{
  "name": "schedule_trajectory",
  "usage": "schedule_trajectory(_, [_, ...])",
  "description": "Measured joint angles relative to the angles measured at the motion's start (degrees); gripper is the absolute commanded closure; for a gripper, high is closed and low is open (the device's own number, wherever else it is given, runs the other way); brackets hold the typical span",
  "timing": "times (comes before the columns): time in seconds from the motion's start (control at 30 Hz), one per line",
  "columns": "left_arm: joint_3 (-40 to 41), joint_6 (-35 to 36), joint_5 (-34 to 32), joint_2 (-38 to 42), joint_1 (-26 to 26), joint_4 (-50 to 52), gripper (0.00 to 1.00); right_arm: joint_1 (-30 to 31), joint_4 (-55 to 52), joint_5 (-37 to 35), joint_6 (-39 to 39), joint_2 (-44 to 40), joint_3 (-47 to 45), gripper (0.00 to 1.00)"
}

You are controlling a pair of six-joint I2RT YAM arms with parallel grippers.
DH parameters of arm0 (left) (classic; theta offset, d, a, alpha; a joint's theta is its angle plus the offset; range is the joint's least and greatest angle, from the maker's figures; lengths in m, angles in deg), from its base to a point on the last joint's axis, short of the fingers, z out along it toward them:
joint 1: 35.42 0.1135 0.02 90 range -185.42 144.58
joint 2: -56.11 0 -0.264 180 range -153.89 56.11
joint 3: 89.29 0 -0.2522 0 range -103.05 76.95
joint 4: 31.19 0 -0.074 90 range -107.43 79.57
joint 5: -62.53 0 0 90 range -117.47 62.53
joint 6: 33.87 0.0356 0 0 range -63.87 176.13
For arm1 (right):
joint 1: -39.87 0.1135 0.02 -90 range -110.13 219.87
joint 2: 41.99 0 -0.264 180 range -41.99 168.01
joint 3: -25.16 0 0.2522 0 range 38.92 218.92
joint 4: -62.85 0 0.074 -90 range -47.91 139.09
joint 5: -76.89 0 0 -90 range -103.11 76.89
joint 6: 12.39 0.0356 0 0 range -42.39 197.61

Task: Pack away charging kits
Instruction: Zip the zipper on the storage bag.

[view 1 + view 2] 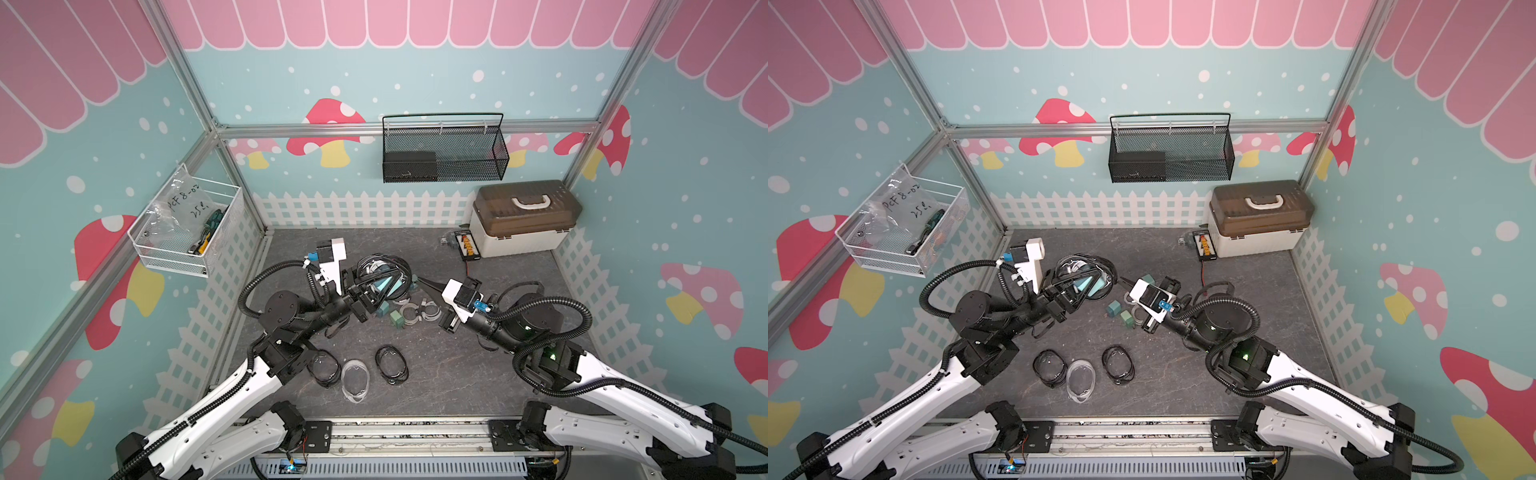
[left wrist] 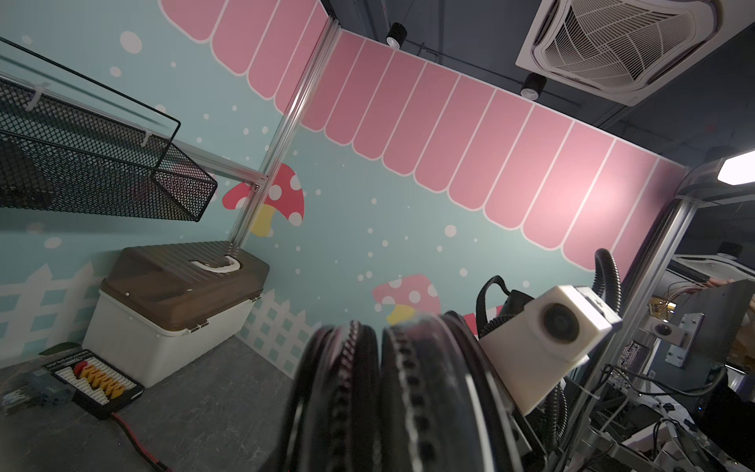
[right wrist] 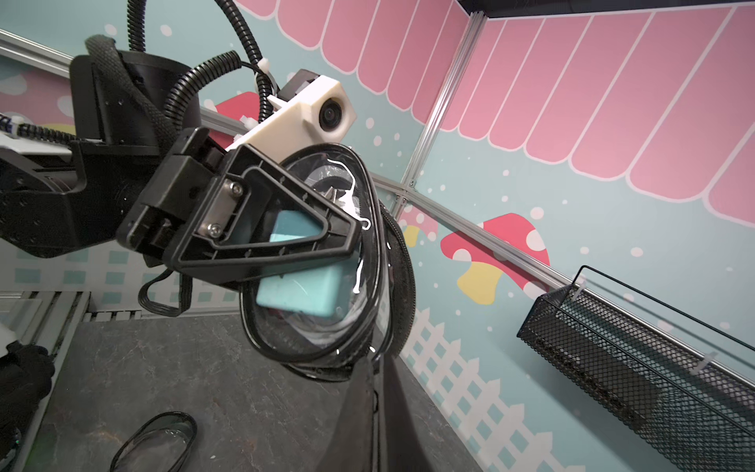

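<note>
Right wrist view: black-rimmed pouch, teal charger inside, is gripped above table mid-scene by L gripper; R gripper, clenched, is held at its right edge.

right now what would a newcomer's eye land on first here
The left claw holds a pouch upright at mid-table, a teal charger showing through its window. The shut right claw points its tip at the pouch's rim. Loose chargers and cables lie between the arms.
</note>
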Motion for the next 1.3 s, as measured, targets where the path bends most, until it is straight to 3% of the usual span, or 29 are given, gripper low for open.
schedule_trajectory(0.2, [-2.3, -2.6, 5.5, -0.4, 1.7, 0.9, 1.00, -1.3, 1.9, -3.3, -2.4, -2.6, 0.5, 0.99])
schedule_trajectory(0.3, [-2.5, -2.1, 7.0, -0.3, 1.9, 1.4, 1.00, -1.5, -1.5, -3.1, -0.6, -1.3, 3.3, 0.49])
schedule_trajectory(0.37, [-3.3, -0.2, 7.6, -0.3, 1.9, 3.3, 1.00, -1.5, -4.1, -1.1, 2.0, -0.8, 5.1, 0.26])
schedule_trajectory(0.47, [-6.4, 4.6, 8.0, -0.9, 1.9, 7.1, 1.00, -1.5, -6.3, 3.9, 6.4, -1.4, 5.3, 0.10])
schedule_trajectory(0.57, [-10.1, 9.7, 9.4, -2.2, 2.1, 8.7, 1.00, -1.5, -7.3, 8.4, 11.5, -1.7, 5.2, 0.01])
schedule_trajectory(0.8, [-13.6, 17.8, 15.8, -3.5, 2.2, 9.8, 1.00, -1.5, -10.0, 13.5, 20.0, 5.8, 9.9, 0.02])
schedule_trajectory(1.03, [-14.2, 22.3, 17.6, -3.5, 2.2, 12.5, 1.00, -1.5, -11.1, 18.9, 22.8, 10.5, 13.9, 0.07])
schedule_trajectory(1.17, [-14.2, 23.7, 17.5, -3.9, 2.2, 14.0, 1.00, -1.5, -11.0, 20.1, 23.4, 10.7, 14.8, 0.26])
schedule_trajectory(1.3, [-14.2, 24.6, 17.5, -4.1, 2.4, 14.6, 1.00, -1.6, -11.5, 20.3, 23.5, 10.2, 14.7, 0.57])
